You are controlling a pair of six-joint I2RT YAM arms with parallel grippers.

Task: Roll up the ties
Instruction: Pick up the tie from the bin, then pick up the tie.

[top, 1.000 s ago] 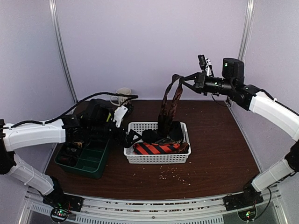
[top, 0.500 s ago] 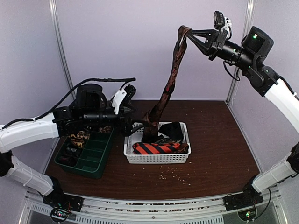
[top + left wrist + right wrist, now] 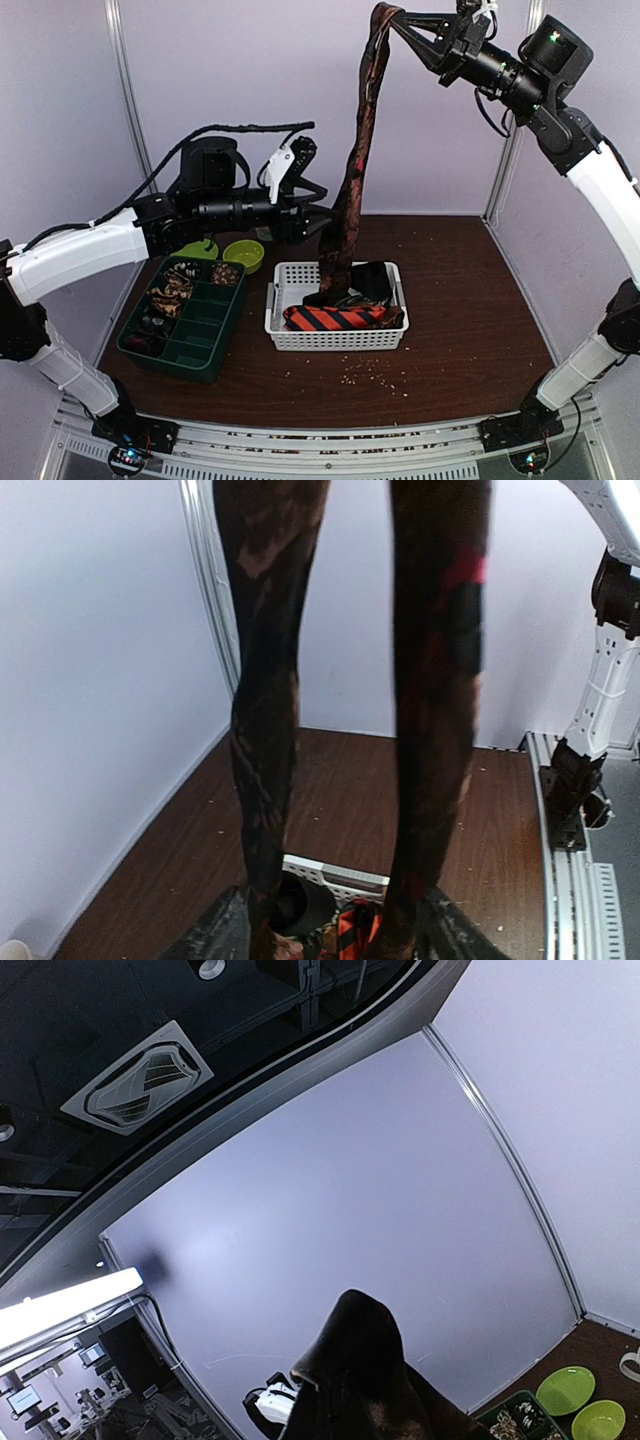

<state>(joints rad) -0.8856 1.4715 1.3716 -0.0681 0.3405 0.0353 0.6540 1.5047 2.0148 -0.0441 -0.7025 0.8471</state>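
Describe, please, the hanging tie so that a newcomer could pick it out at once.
Start at the white basket in the middle of the brown table. From it a dark brown patterned tie rises, gripped at its fold by the right tool high above. Unlike the orange-red and navy striped tie lying in the basket, it hangs in the air.

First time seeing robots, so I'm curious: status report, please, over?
Right pincer shut on brown patterned tie, held high. Left pincer open at its hanging middle, no grip yet. Tail end down in white basket among other ties.
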